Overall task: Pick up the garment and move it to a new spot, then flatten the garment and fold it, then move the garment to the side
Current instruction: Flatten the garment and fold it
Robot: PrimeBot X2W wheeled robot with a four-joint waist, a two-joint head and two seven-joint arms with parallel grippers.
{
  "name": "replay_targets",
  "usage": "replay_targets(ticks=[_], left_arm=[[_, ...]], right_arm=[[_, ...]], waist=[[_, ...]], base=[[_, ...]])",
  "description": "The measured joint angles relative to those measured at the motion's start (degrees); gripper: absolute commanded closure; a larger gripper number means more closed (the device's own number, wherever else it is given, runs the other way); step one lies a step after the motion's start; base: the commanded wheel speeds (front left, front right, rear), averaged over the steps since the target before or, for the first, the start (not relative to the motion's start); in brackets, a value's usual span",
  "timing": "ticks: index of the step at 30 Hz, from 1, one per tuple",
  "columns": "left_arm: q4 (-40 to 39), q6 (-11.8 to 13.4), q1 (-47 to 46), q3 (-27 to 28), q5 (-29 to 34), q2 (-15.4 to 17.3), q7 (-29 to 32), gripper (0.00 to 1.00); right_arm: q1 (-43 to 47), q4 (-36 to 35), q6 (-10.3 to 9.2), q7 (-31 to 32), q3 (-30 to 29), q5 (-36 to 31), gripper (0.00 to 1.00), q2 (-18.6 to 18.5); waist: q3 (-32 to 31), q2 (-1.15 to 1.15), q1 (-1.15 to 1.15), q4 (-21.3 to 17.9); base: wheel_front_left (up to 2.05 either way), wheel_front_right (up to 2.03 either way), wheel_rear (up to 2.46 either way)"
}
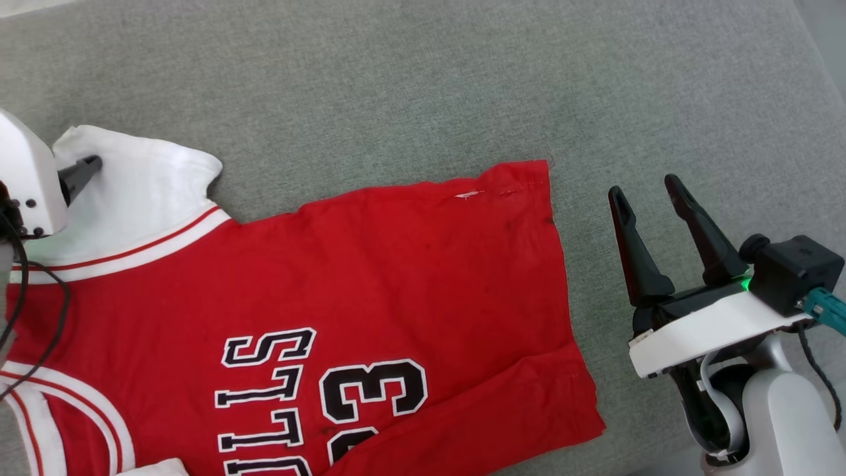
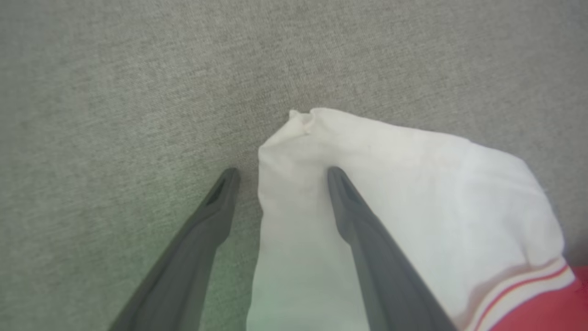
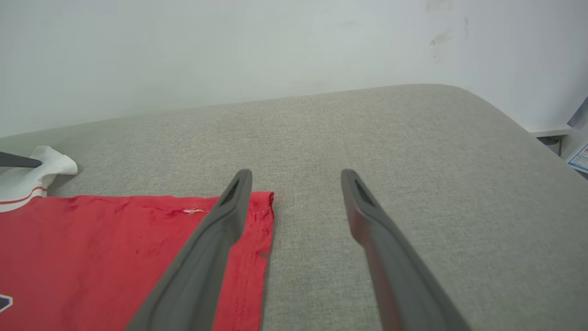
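Observation:
The garment (image 1: 396, 277), a red jersey with black white-edged lettering and the number 23, lies spread flat on the grey cushion (image 1: 423, 86), its hem toward the right. Its white sleeve (image 2: 413, 184) with red-white trim lies at the far left. My left gripper (image 2: 280, 172) is open over that sleeve: one finger rests on the white cloth, the other on the grey fabric beside the sleeve's edge. In the head view the left gripper (image 1: 89, 165) shows at the left edge. My right gripper (image 1: 644, 186) is open and empty, just right of the red hem (image 3: 257, 230).
Beyond the garment, grey cushion (image 3: 413, 151) stretches to the far side and right. Its rounded edge meets a white wall (image 3: 229, 50) behind. A black cable (image 1: 39, 311) hangs over the jersey's left side. A blue-white object (image 3: 579, 157) sits past the cushion's right corner.

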Motion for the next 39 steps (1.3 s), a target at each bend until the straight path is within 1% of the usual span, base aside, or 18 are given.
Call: replay_targets(ticks=[2,4,5,6,7,9,10,13,17,21,26,33,34,35,36,39], left_arm=[[0.8,-0.2,-1.0,-0.9,-0.9,0.3,4.2,0.0],[1.0,-0.2,-1.4,-1.1,-1.2,0.3,5.3,0.0],[1.0,-0.2,-1.9,-1.6,-1.1,0.1,6.3,0.53],[1.0,-0.2,-1.9,-1.6,-1.1,0.1,6.3,0.87],[1.3,-0.1,-2.1,-2.3,-0.3,-0.3,6.3,1.0],[2.0,-0.5,-2.1,-2.9,0.0,-1.1,5.7,1.0],[3.4,-0.8,-2.0,-3.6,0.8,-2.8,3.4,1.0],[4.9,-1.0,-2.0,-3.9,2.2,-4.0,-0.2,1.0],[6.4,-1.8,-2.1,-4.1,2.6,-5.8,-3.8,1.0],[6.3,-2.4,-2.8,-4.2,3.1,-7.5,-7.1,1.0],[4.5,-3.0,-4.6,-4.5,4.3,-9.5,-10.8,1.0],[2.1,-3.6,-5.0,-5.2,4.8,-10.8,-13.2,1.0],[1.8,-3.6,-5.0,-5.3,4.8,-10.9,-13.5,1.0],[1.6,-3.8,-4.9,-5.4,4.8,-11.0,-13.7,1.0],[1.1,-4.0,-4.7,-5.6,4.7,-11.2,-14.3,1.0],[1.1,-4.0,-4.0,-5.4,4.2,-11.2,-15.0,1.0]], right_arm=[[0.1,1.0,0.0,-0.4,0.0,1.0,0.0,0.0],[0.1,1.2,0.0,-0.5,0.0,1.2,0.0,0.0],[0.1,1.8,0.0,-0.6,0.0,1.7,0.0,0.0],[0.1,1.8,0.0,-0.6,0.0,1.7,0.0,0.0],[0.1,2.5,0.0,-0.4,0.0,1.9,0.0,0.0],[0.0,3.3,0.0,-0.1,-0.1,2.2,0.0,0.0],[0.0,5.0,0.0,0.5,-1.0,3.0,0.0,0.0],[-0.7,7.9,0.0,2.3,-1.4,3.5,0.0,0.0],[-4.5,14.8,0.0,5.9,-1.5,4.8,0.0,0.1],[-8.8,22.0,0.0,11.0,-0.8,5.9,0.0,-1.2],[-15.3,28.5,0.0,16.9,1.2,6.7,0.0,-3.3],[-23.3,36.5,0.0,29.1,4.7,6.9,0.0,-5.5],[-24.2,37.4,0.0,31.2,5.0,7.2,0.23,-5.8],[-25.0,38.5,0.0,33.4,5.2,7.9,0.61,-5.9],[-26.6,39.9,0.0,37.6,5.0,8.3,1.0,-6.3],[-27.6,40.8,-0.01,41.3,4.5,9.1,1.0,-6.6]], waist=[[0.7,0.0,0.0,-0.5],[0.9,0.0,-0.01,-0.6],[1.2,0.0,-0.01,-0.6],[1.2,0.0,-0.01,-0.6],[1.3,0.0,-0.01,-0.5],[1.0,0.0,-0.01,-0.5],[0.0,0.0,-0.01,-0.1],[-1.1,0.0,0.0,0.4],[-2.9,0.0,-0.01,1.4],[-4.4,0.0,0.0,3.5],[-5.3,0.0,0.0,7.1],[-5.1,0.0,-0.01,11.5],[-5.0,0.0,-0.01,12.0],[-5.0,0.0,-0.01,12.4],[-4.8,0.0,-0.01,13.2],[-4.7,0.0,-0.01,14.0]], base=[[0.0,0.0,0.0],[0.0,0.0,0.0],[0.0,0.0,0.0],[0.0,0.0,0.0],[0.0,0.0,0.0],[0.0,0.0,0.0],[0.0,0.0,0.0],[0.0,0.0,0.0],[0.0,0.0,0.0],[0.0,0.0,0.0],[0.0,0.0,0.0],[0.0,0.0,0.0],[0.0,0.0,0.0],[0.0,0.0,0.0],[0.0,0.0,0.0],[0.0,0.0,0.0]])
